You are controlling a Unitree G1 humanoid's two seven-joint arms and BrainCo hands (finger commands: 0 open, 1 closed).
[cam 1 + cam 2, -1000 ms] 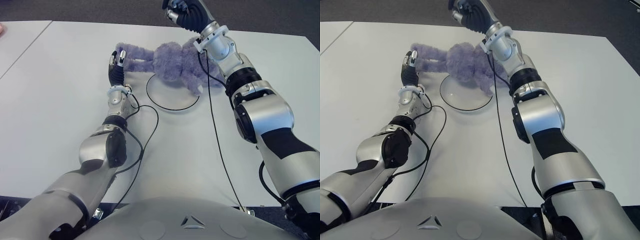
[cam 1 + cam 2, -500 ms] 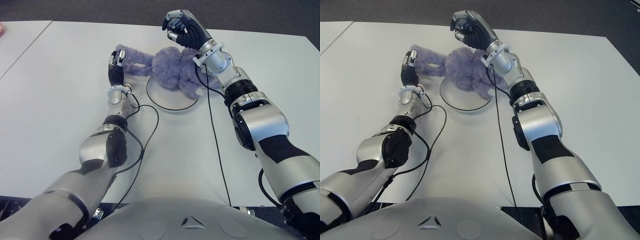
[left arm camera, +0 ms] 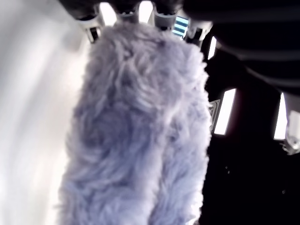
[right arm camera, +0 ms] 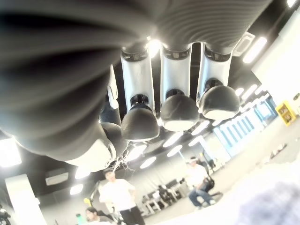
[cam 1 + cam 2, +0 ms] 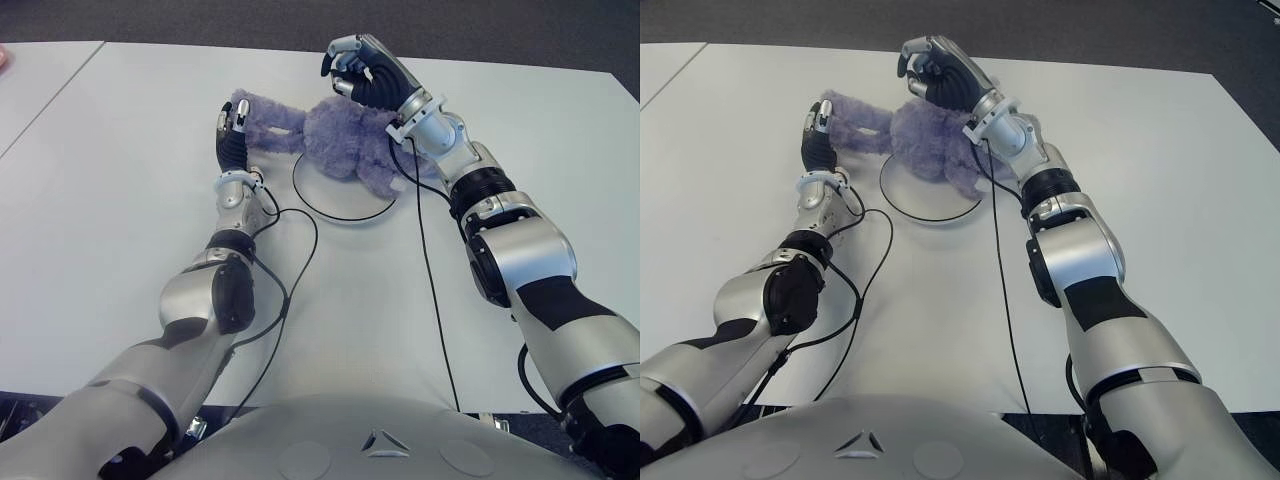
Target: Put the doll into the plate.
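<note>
The doll [image 5: 340, 140], a shaggy lilac plush, lies sprawled across the far edge of the plate [image 5: 345, 195]: its round body overhangs the far rim, one stubby leg dangles over the right side of the dish, and its long limb stretches off to the robot's left, out over the bare table [image 5: 120, 170]. So it is only partly in, and your job in this step is to bring the whole bulk toward the middle of the dish. Your left hand [image 5: 230, 135] has its fingers wrapped around the tip of that long limb, and the left wrist view shows fur filling the palm, so you have a grip there. Your right hand [image 5: 365, 75] hovers above the doll's far shoulder with its fingers curled in and nothing between them; the right wrist view shows only empty fingertips [image 4: 176, 112] and a scrap of fur far below. Lower that right hand onto the body and take a full handful, since soft fur will likely slip from a shallow pinch. Then carry both ends together toward the robot, folding the long limb inward so it does not trail over the rim, and mind the cable [image 5: 425, 260] running along the right forearm beside the plate.
</note>
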